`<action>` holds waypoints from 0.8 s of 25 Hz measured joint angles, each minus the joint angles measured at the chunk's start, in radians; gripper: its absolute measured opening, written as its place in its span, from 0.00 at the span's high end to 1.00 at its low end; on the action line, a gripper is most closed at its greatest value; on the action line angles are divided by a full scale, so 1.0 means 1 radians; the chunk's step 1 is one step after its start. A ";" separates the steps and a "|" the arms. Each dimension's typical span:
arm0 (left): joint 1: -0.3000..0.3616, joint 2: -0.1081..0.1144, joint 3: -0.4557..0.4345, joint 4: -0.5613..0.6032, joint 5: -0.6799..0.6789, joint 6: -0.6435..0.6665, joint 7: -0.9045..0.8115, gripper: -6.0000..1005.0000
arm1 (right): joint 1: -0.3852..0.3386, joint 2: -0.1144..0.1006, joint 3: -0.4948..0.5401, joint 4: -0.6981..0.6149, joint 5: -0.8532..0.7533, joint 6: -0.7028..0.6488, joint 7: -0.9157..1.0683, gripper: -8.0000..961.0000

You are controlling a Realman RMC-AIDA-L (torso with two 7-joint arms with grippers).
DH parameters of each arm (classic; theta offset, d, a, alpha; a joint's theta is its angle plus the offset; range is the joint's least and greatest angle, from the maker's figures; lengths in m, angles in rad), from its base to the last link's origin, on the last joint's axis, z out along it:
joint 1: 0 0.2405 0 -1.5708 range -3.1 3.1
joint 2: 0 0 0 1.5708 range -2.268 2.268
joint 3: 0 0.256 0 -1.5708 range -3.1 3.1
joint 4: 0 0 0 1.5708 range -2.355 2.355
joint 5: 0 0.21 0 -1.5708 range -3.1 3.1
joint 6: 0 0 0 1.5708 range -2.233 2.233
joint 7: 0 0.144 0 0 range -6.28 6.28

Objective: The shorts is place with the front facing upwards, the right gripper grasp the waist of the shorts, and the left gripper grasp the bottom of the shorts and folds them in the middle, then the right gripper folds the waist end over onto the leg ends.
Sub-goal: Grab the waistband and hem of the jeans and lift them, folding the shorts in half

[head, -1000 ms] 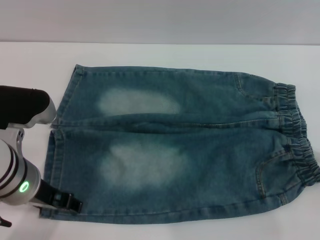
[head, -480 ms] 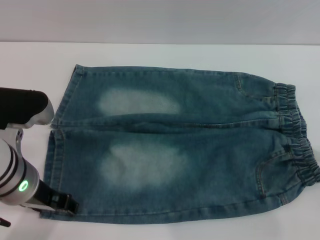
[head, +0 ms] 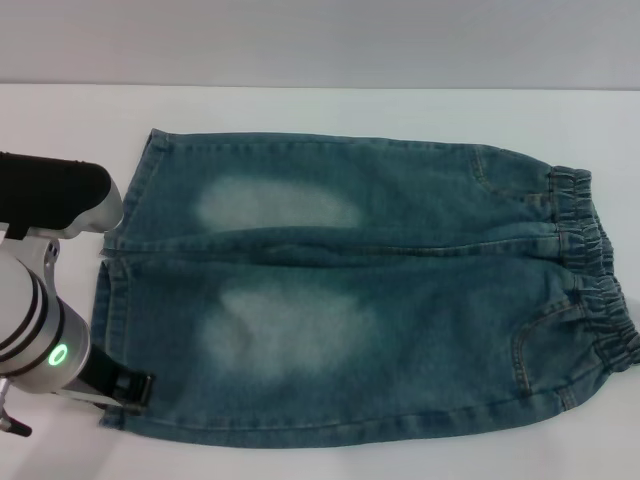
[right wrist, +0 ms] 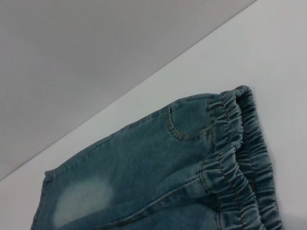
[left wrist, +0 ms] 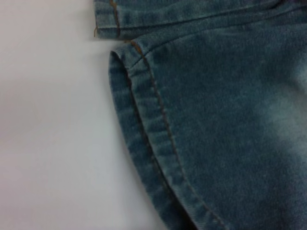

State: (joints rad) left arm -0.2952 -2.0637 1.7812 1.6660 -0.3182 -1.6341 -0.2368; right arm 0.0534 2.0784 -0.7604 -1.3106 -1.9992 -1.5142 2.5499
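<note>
Lying flat on the white bench [head: 330, 105], shorts [head: 400, 300] face up, waist [head: 595, 280] rightward. Left hand [head: 128, 388] sits at the near leg hem [head: 105, 330]; grip state unclear. Right hand unseen. Next: pinch hem and waist, fold lengthwise.

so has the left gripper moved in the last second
Yes. In the head view the left gripper has shifted slightly back up along the near leg hem, staying at the near corner of the shorts.
</note>
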 joint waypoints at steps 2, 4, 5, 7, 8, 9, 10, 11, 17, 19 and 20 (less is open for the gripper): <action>0.004 0.001 0.000 0.001 0.002 0.000 0.000 0.58 | 0.000 0.000 0.011 0.000 0.000 -0.009 -0.001 0.34; 0.005 0.001 0.000 0.006 0.003 -0.003 0.000 0.67 | 0.001 0.000 0.016 0.001 0.002 -0.014 -0.001 0.34; 0.005 0.001 0.001 0.014 0.004 -0.009 0.000 0.72 | 0.001 0.000 0.017 0.000 0.004 -0.015 -0.001 0.34; 0.005 0.001 0.001 0.022 0.007 -0.016 0.000 0.80 | 0.001 0.000 0.017 -0.001 0.009 -0.016 -0.001 0.34; 0.005 0.002 0.001 0.027 0.008 -0.020 0.000 0.84 | 0.001 0.000 0.018 -0.001 0.010 -0.016 -0.001 0.34; 0.005 0.002 0.001 0.027 0.008 -0.020 0.000 0.87 | -0.001 0.000 0.024 0.003 0.007 -0.015 -0.001 0.34; 0.005 0.002 0.001 0.027 0.008 -0.020 0.000 0.90 | -0.004 0.000 0.027 0.008 0.004 -0.013 -0.004 0.34; 0.005 0.002 0.001 0.036 0.009 -0.027 0.000 0.94 | -0.007 0.000 0.029 0.016 0.002 -0.009 -0.008 0.34; -0.007 0.002 0.001 0.052 0.009 -0.035 -0.002 0.97 | -0.010 0.001 0.025 0.082 0.000 0.015 -0.035 0.34; -0.013 0.002 -0.001 0.052 0.010 -0.037 -0.001 0.97 | -0.010 0.003 0.022 0.105 0.000 0.028 -0.046 0.34; -0.016 0.002 -0.001 0.052 0.010 -0.037 0.000 0.97 | -0.010 0.003 0.021 0.118 0.000 0.035 -0.050 0.34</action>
State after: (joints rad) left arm -0.3109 -2.0616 1.7798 1.7184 -0.3084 -1.6715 -0.2372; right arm 0.0430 2.0813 -0.7394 -1.1928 -1.9991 -1.4793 2.4997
